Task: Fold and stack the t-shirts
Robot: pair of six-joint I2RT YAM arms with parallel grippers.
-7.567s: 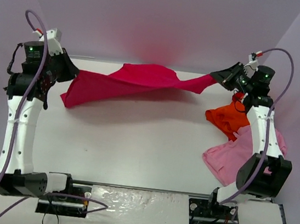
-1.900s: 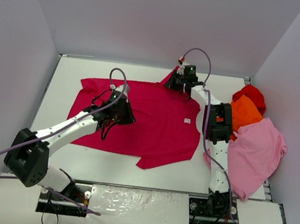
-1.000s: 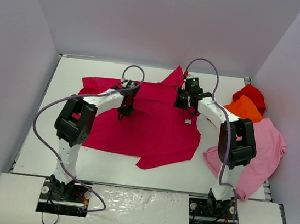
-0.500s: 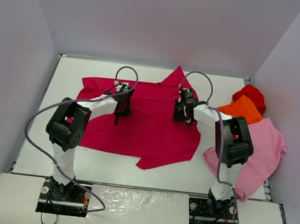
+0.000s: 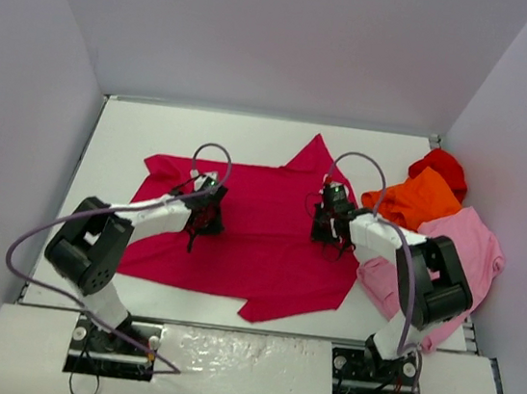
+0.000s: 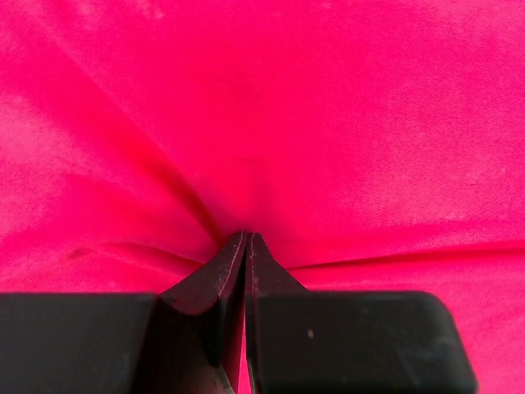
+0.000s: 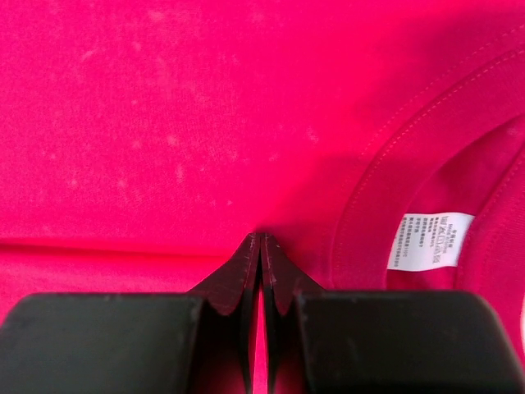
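1. Between the closed tips of the left gripper (image 6: 246,240) a pinch of the raspberry shirt (image 6: 312,115) is caught. Creases fan out from the tips to both sides.
2. On the right gripper (image 7: 259,240) the jaws are also pressed together on this shirt, with a sliver of red showing in the slit between them. A low fold runs off to their left.
3. Just right of those tips curves the stitched collar (image 7: 369,193). Past its seam the white tag (image 7: 428,241) lies flat, print up.
4. Around and beyond both pairs of tips, the shirt lies mostly spread on the table (image 5: 136,132). One point of cloth reaches toward the far wall.
5. To the right of the right gripper lies the pink shirt (image 5: 475,249), rumpled, meeting the raspberry cloth's edge.
6. Farther off on that side is the orange shirt (image 5: 417,200), bunched against the pink one.
7. Farthest from the fingers, the red shirt (image 5: 442,167) sits crumpled just behind the orange.
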